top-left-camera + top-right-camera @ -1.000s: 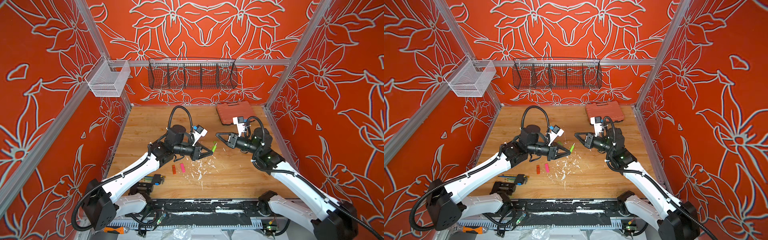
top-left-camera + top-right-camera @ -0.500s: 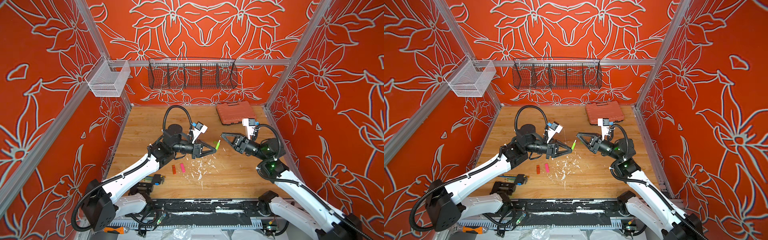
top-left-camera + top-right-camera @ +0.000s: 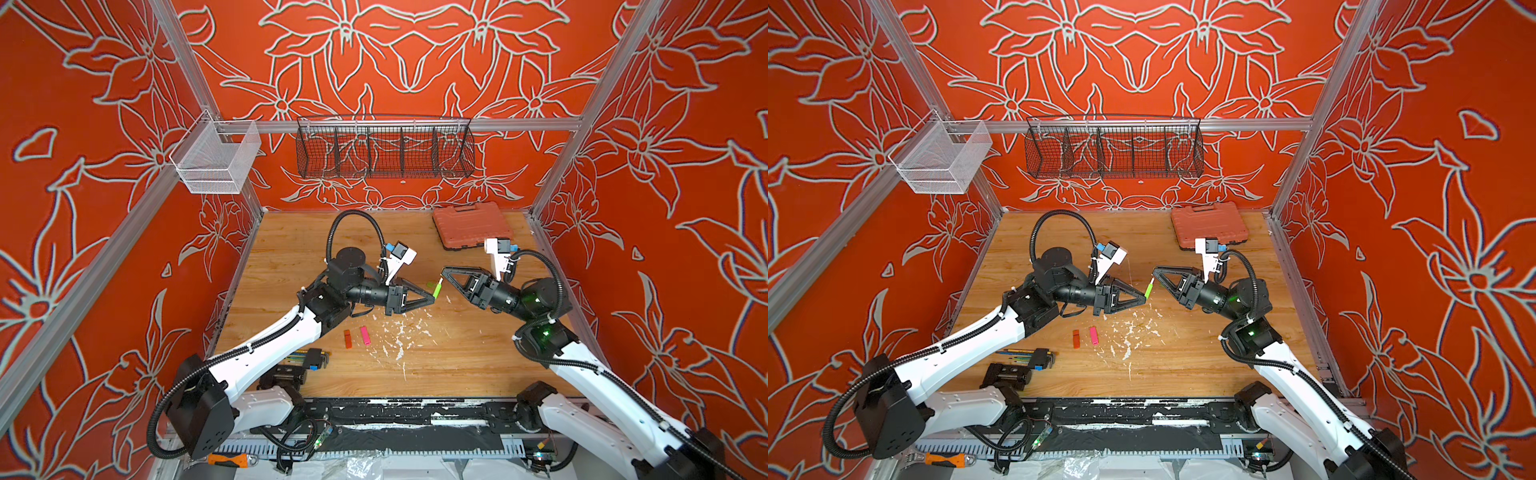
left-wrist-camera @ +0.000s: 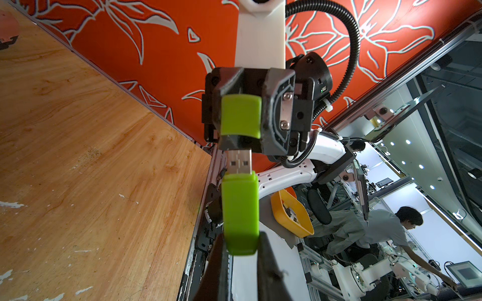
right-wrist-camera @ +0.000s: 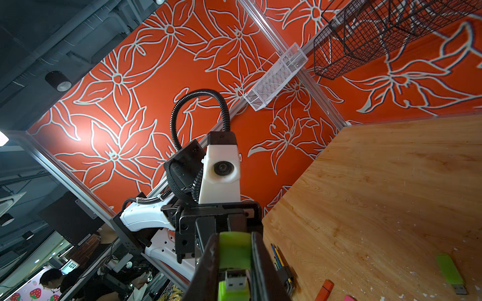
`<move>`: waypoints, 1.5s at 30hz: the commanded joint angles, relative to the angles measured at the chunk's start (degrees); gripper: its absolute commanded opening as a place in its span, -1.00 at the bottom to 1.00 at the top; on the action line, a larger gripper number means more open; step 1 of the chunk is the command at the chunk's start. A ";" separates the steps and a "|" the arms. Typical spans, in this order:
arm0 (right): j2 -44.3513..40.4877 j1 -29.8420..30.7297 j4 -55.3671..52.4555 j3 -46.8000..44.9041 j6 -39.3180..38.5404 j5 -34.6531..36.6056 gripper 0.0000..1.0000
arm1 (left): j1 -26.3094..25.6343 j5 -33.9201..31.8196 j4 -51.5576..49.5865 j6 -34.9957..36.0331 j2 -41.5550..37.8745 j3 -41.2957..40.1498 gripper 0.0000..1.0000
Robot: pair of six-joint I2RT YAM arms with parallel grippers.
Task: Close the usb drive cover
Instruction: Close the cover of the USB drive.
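Observation:
My left gripper (image 4: pixel 240 237) is shut on the bare end of a lime-green usb drive (image 4: pixel 240 208), and its metal plug (image 4: pixel 238 161) sticks out uncovered. My right gripper (image 5: pixel 234 235) is shut on the matching green cover (image 5: pixel 234 250), also visible in the left wrist view (image 4: pixel 241 116). The plug (image 5: pixel 236 281) lines up with the cover's mouth, a short gap away and not inside it. In both top views the drive (image 3: pixel 437 289) (image 3: pixel 1148 289) hangs above the table's middle. It sits between the left gripper (image 3: pixel 432 299) and the right gripper (image 3: pixel 445 272).
An orange drive (image 3: pixel 347 338) and a pink drive (image 3: pixel 365 335) lie on the wooden table among white flecks. Another green drive (image 5: pixel 449 269) lies nearby. Hex keys (image 3: pixel 311 357) sit front left, an orange tool case (image 3: pixel 471 224) back right. Wire baskets (image 3: pixel 384 147) (image 3: pixel 216 160) hang on the walls.
The right arm has swung its elbow out to the right and its gripper has shifted slightly right. The left gripper has carried the drive a little toward it.

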 commanded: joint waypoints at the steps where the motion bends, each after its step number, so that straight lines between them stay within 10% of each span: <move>1: -0.51 0.46 1.73 -0.48 -0.58 -1.42 -0.77 | 0.36 1.40 2.42 -0.21 0.03 0.79 -0.85; 45: -5.41 2.41 -14.21 0.75 -9.58 -3.01 -0.70 | 0.45 0.83 4.45 3.36 1.11 5.39 -0.89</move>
